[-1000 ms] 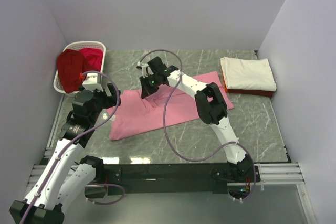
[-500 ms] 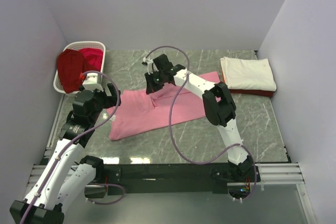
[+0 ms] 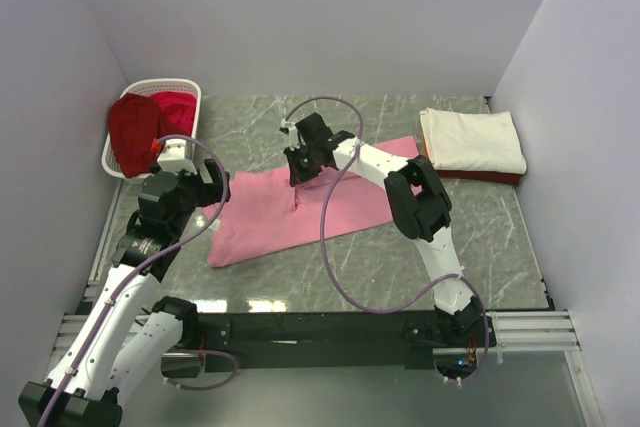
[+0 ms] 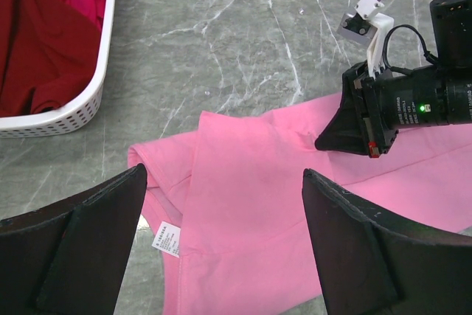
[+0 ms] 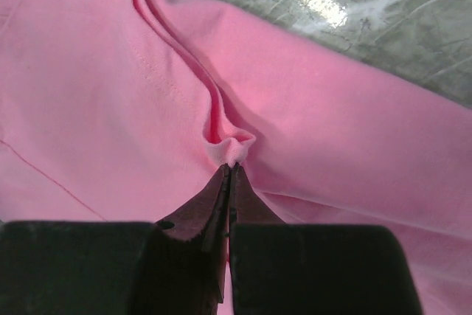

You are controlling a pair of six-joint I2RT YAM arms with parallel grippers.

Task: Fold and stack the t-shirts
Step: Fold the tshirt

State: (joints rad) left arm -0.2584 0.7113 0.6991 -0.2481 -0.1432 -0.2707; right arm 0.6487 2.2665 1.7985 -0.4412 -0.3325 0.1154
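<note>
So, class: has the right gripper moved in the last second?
Yes. The right gripper, jaws shut on the pink t-shirt, has shifted right, away from the white basket.

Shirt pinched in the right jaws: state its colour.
Plain pink. The shirt shows best in the right wrist view.

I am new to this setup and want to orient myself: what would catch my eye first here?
First, the pink shirt spread across the middle of the table, with the right tool shut on a small pinch of its cloth. Next, the folded cream-white shirt at the far right, and the white basket holding red shirts at the far left.
</note>
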